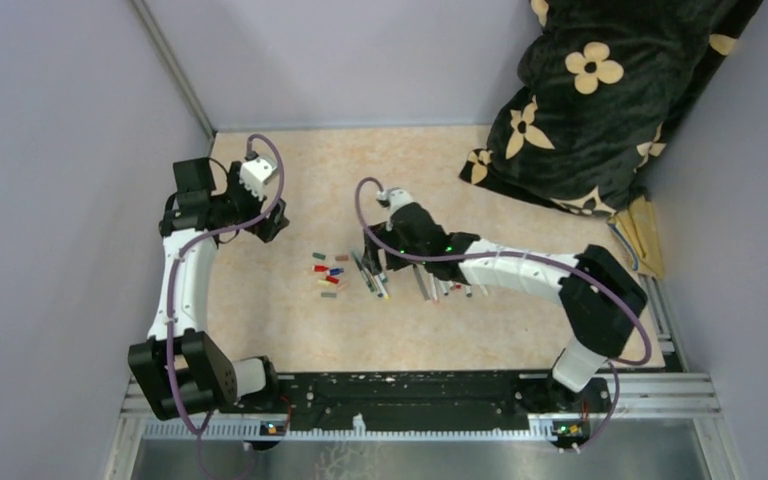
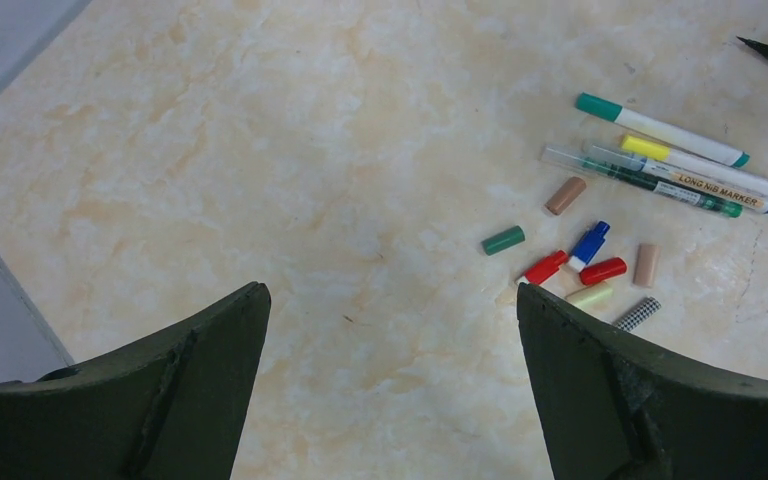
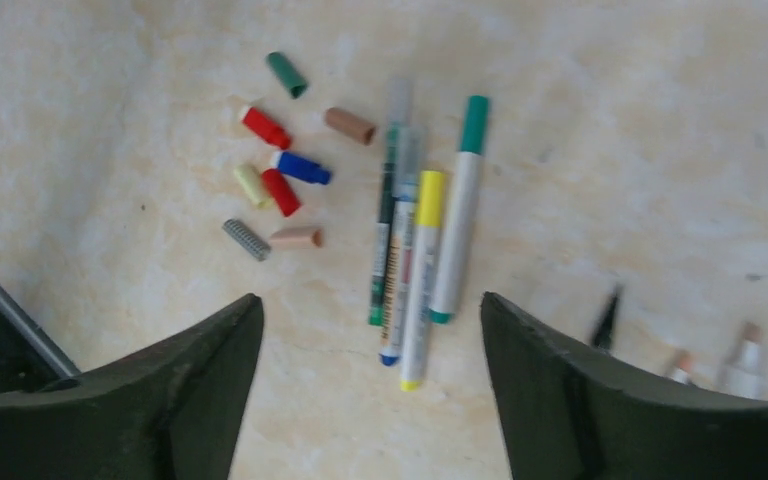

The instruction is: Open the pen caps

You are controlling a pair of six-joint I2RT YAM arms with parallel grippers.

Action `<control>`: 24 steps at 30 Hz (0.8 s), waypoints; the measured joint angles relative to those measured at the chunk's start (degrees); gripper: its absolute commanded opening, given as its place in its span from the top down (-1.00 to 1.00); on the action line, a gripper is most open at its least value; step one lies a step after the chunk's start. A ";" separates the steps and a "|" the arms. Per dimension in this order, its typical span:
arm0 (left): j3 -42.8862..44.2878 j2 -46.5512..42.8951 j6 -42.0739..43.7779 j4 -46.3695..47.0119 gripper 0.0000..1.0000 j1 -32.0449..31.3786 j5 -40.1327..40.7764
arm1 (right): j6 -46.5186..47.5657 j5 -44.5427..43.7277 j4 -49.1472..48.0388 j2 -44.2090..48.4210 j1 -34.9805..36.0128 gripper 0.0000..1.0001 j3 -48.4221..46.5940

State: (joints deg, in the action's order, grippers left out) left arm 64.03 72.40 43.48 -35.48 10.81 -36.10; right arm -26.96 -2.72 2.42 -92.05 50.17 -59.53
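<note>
Several loose pen caps (image 1: 329,275), red, green, blue, brown and pale, lie in a cluster mid-table; they also show in the left wrist view (image 2: 571,265) and the right wrist view (image 3: 282,188). Right of them lie several pens (image 1: 370,272) side by side, two still wearing a teal cap (image 3: 475,122) and a yellow cap (image 3: 430,198). More pens (image 1: 447,288) lie under the right arm with bare tips (image 3: 608,318). My right gripper (image 1: 373,255) (image 3: 370,300) is open and empty above the pens' far ends. My left gripper (image 1: 272,224) (image 2: 392,290) is open and empty, left of the caps.
A black blanket with cream flowers (image 1: 610,90) is heaped at the back right corner. Grey walls (image 1: 50,200) close the left, back and right sides. A metal rail (image 1: 410,400) with the arm bases runs along the near edge.
</note>
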 measured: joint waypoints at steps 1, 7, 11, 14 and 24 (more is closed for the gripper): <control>-0.11 -0.13 -0.24 0.02 -0.97 0.11 -0.17 | 0.70 -0.35 0.28 -1.92 1.46 -0.23 -1.97; -0.70 -0.22 -0.11 -1.01 -0.97 0.20 -0.72 | 3.39 -2.49 2.14 -9.18 5.11 0.37 -6.75; -2.03 -0.55 0.79 -2.01 -0.98 0.20 -1.29 | 4.13 -4.96 3.63 -12.61 4.48 0.51 -8.44; -2.91 -1.16 1.25 -2.73 -0.97 0.20 -2.14 | 4.50 -6.23 4.57 -14.75 4.13 0.52 -9.99; -3.17 -1.44 2.51 -4.87 -0.97 0.20 -4.57 | 5.44 -7.69 4.98 -20.13 3.74 0.56 -12.61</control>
State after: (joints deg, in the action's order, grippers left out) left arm 60.86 70.96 46.00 -40.36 11.00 -40.66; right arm -21.52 -10.41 7.40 -112.18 53.91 -72.14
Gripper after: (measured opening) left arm 0.987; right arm 0.227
